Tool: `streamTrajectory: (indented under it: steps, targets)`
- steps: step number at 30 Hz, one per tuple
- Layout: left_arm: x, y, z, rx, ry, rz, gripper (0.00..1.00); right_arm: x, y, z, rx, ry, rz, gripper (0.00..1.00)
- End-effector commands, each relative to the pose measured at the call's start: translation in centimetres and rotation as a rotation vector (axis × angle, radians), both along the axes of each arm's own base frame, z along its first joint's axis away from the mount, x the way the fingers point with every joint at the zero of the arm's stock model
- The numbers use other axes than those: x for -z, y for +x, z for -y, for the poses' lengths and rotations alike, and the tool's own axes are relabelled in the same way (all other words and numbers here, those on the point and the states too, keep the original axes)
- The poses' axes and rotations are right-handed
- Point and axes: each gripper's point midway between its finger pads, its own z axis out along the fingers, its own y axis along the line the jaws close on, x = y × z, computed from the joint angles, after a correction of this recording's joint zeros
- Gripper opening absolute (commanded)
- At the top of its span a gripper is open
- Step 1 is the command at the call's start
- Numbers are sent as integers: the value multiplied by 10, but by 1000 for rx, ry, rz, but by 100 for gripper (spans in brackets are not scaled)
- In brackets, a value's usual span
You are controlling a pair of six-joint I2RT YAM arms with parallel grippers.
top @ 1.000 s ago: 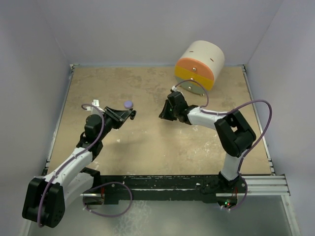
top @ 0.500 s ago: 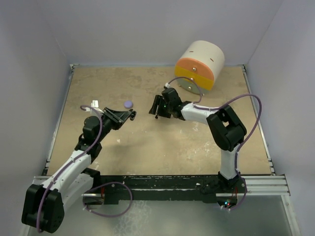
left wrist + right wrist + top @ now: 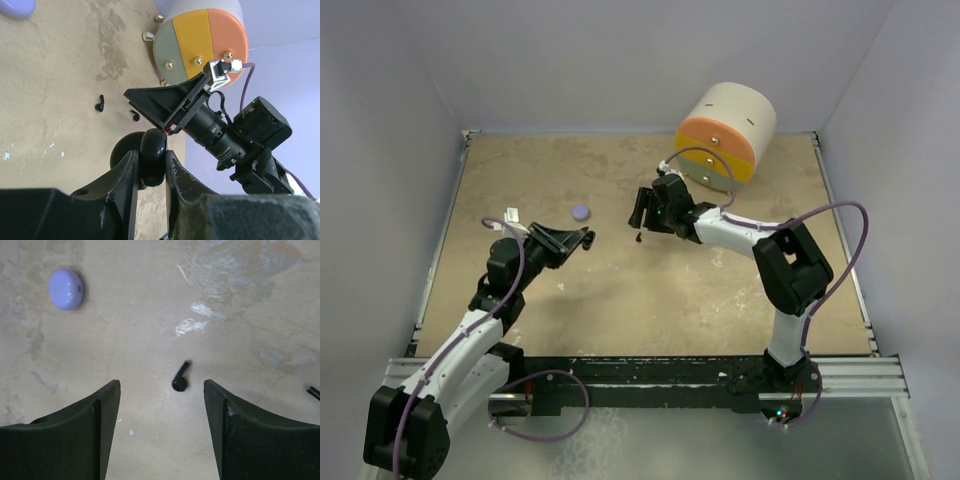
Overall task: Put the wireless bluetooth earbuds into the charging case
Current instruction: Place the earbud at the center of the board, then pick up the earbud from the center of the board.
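Your left gripper (image 3: 151,159) is clamped on the black charging case (image 3: 152,146) and holds it off the table (image 3: 620,310) at the left. From there the case is presented toward the other arm, presumably so an earbud can be brought to it.

Your right gripper (image 3: 161,385) hangs open over the middle of the table. Its jaws are spread to either side of a black earbud (image 3: 179,381), which lies loose on the surface between them but is not touched. That straddle looks like the set-up for a pinch. The second earbud (image 3: 313,391) lies just to the right, at the edge of the right wrist view.

The lilac puck (image 3: 582,212) sits apart, on the far side of the left gripper. The striped drum (image 3: 725,135) stands at the far right.

Against a second ago, the right pincer was shut and sat nearer. It has since travelled slightly farther out, and has spread its jaws. The left arm has barely shifted and keeps its grip on the case. The puck and drum have not moved.
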Motion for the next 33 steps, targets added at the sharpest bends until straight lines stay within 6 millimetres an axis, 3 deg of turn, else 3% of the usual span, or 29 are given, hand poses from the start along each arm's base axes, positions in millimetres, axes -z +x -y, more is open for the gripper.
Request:
streamTrajectory:
  steps: [1,7,17,28,33]
  targets:
    - [-30,4,-5,-26,3,69,0,11,-7,21,10,-99,15,70]
    - [-26,5,-7,-32,18,54,0,27,-5,24,-12,-139,28,74]
    - [-19,3,-9,-42,30,39,0,43,-10,5,-74,-124,20,75]
    - [-26,-1,-11,-44,33,52,0,61,-30,-35,-141,-111,-13,75]
    - [-33,-4,-16,-67,46,57,0,53,-45,-64,-200,-80,-12,75]
